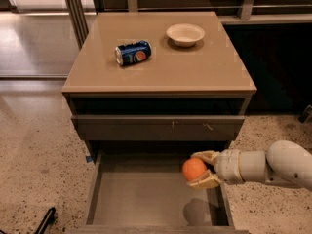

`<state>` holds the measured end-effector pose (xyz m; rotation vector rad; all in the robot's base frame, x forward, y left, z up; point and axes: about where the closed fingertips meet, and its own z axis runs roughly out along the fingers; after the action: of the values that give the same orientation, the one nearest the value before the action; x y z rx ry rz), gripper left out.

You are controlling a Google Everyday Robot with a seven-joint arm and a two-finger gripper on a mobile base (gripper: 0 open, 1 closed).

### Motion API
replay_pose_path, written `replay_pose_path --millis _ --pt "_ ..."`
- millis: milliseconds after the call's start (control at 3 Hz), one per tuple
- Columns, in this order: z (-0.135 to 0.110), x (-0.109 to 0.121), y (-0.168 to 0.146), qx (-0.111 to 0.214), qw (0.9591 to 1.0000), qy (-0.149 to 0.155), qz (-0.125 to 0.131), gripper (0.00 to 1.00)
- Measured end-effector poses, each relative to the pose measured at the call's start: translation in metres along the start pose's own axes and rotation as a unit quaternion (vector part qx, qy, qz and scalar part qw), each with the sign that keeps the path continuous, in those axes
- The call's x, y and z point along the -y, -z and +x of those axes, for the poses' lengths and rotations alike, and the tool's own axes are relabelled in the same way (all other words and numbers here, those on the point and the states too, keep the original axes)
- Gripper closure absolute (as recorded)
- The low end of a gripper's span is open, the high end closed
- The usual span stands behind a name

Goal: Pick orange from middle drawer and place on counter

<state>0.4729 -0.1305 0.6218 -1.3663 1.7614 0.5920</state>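
The orange (193, 169) is small, round and bright orange. My gripper (199, 170) is shut on it, with one pale finger above and one below. It holds the fruit in the air above the right side of the open middle drawer (141, 199), which is dark grey-brown with a flat floor. The orange's shadow lies on the drawer floor below. My white arm comes in from the right. The tan counter (195, 67) is the cabinet's top, above and behind the gripper.
A blue soda can (132, 52) lies on its side on the counter's left part. A shallow cream bowl (185, 34) stands at the counter's back. A closed drawer front (156, 127) sits above the open drawer. Speckled floor surrounds the cabinet.
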Motion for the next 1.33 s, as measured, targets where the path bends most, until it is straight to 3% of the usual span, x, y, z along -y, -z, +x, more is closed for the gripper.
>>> replay_pose_path --millis 333,667,1000,1333 --pt "-0.076 -0.006 0.036 0.013 0.9968 0.076 0.019 1.0" --pt "-0.158 -0.007 0.066 0.01 0.9874 0.153 0.039 1.0" --pt "-0.157 -0.007 0.065 0.01 0.9875 0.153 0.039 1.0" --pt "-0.164 0.001 0.068 0.027 0.9857 0.156 0.058 1.0"
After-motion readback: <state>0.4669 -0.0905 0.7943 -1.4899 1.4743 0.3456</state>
